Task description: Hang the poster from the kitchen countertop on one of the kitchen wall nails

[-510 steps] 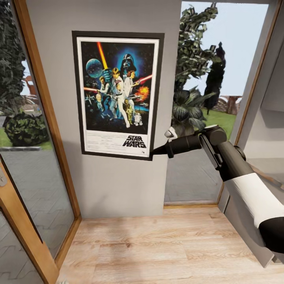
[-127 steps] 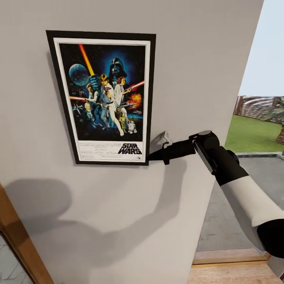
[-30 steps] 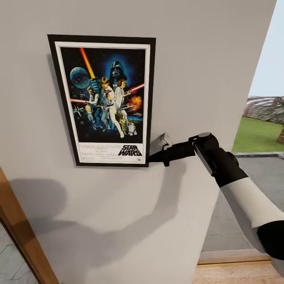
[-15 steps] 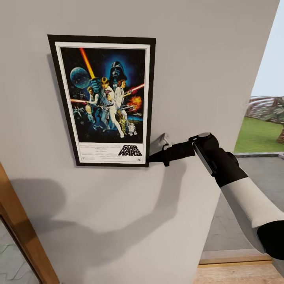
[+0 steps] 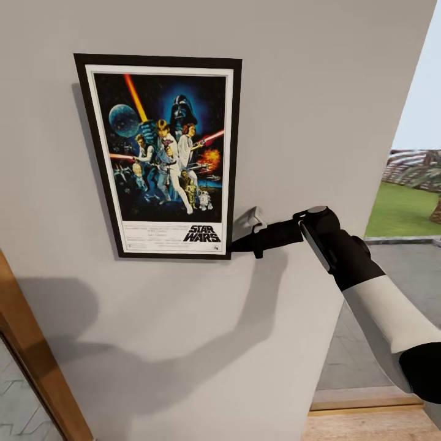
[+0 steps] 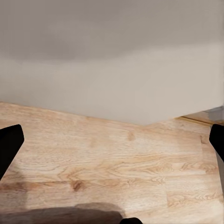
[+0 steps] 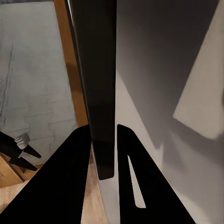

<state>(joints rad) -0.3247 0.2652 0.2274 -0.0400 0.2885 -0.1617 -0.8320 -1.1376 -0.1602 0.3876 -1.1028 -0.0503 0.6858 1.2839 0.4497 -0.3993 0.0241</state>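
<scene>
One arm does all the work: the right gripper [image 5: 236, 247] is clamped on the lower right corner of the poster [image 5: 160, 153], which sits flat and upright against the light grey wall [image 5: 306, 92]. The right wrist view shows the black frame edge-on [image 7: 98, 88], pinched between the two dark fingers [image 7: 70, 186] with the wall just beside it.

Around it: a wooden door or window frame [image 5: 30, 361] cuts across the bottom left corner of the head view, and past the wall's right edge there's lawn [image 5: 404, 208], grey paving and a strip of wood floor [image 5: 367, 422]. The arm throws a big shadow [image 5: 184, 361] on the wall under the poster. Nothing stands between the poster and the wall.

Can't make out any nail; if one is there, the frame covers it, so whether the poster is actually hooked on anything is impossible to tell. The left gripper [image 6: 112, 154] only pokes in as dark fingertips [image 6: 9, 144] at opposite edges of its wrist view, spread wide with nothing between them, over wood floor [image 6: 116, 163] and the base of a grey wall.

Compared with half a second ago, basically nothing has changed: same grip, same poster position, just a tiny shift of the view.
</scene>
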